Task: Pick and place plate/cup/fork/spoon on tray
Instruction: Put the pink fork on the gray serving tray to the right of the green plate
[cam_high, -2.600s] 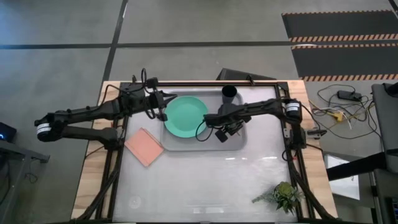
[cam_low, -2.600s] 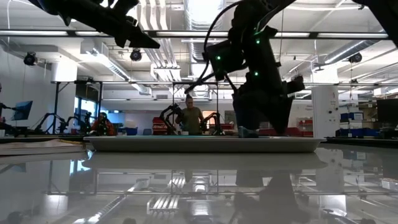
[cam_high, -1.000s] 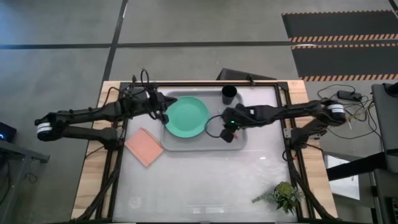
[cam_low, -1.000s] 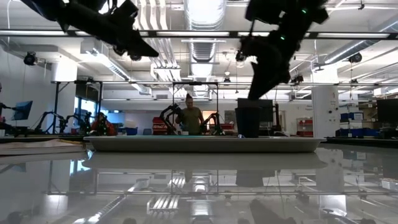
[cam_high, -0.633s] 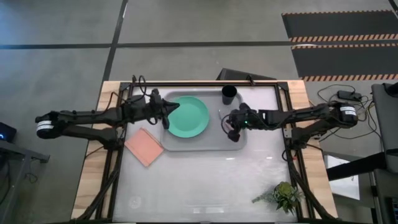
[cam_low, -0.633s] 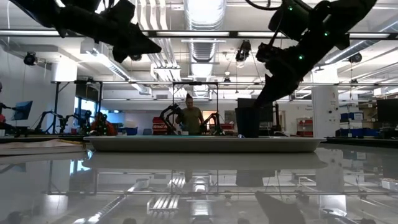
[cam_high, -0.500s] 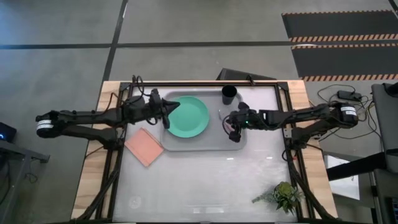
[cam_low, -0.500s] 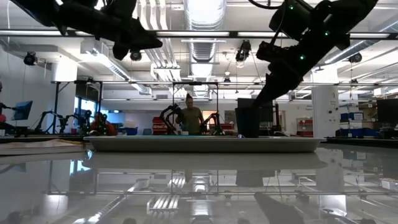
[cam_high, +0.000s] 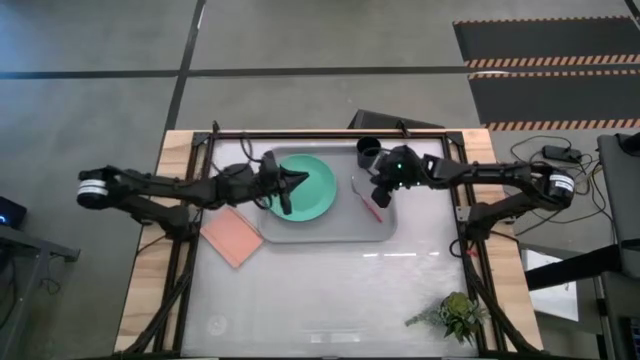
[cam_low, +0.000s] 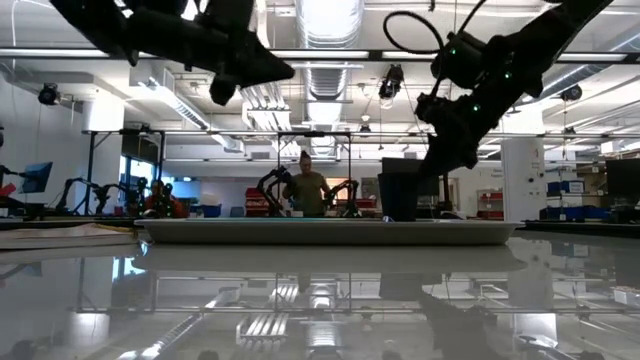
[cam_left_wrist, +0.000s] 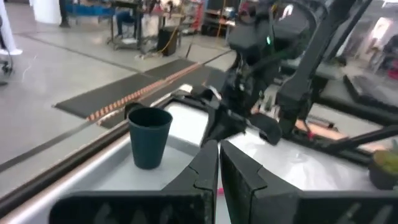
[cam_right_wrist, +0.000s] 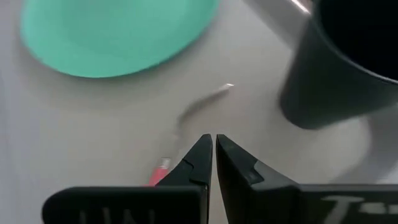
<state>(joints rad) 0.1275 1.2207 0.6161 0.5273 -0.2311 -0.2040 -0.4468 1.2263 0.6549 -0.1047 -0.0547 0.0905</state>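
The grey tray (cam_high: 330, 238) holds the mint-green plate (cam_high: 318, 195), the black cup (cam_high: 368, 152) at its far right corner, and the pink-handled fork (cam_high: 368, 200) lying flat to the right of the plate. My left gripper (cam_high: 300, 180) is shut and empty above the plate; its wrist view (cam_left_wrist: 219, 152) looks across at the cup (cam_left_wrist: 149, 137). My right gripper (cam_high: 378, 192) is shut and empty above the fork (cam_right_wrist: 186, 121), between the plate (cam_right_wrist: 118, 31) and the cup (cam_right_wrist: 348, 56). The spoon does not show.
A salmon-pink square pad (cam_high: 232, 235) lies on the table left of the tray. A small green plant (cam_high: 455, 315) stands at the near right. In the low view a person (cam_low: 305, 190) stands far behind the tray (cam_low: 330, 232).
My left gripper has gone toward the table's right, from the plate's left rim to above the plate. My right gripper has drawn back from the fork toward the far edge and the cup. The fork stays flat on the tray.
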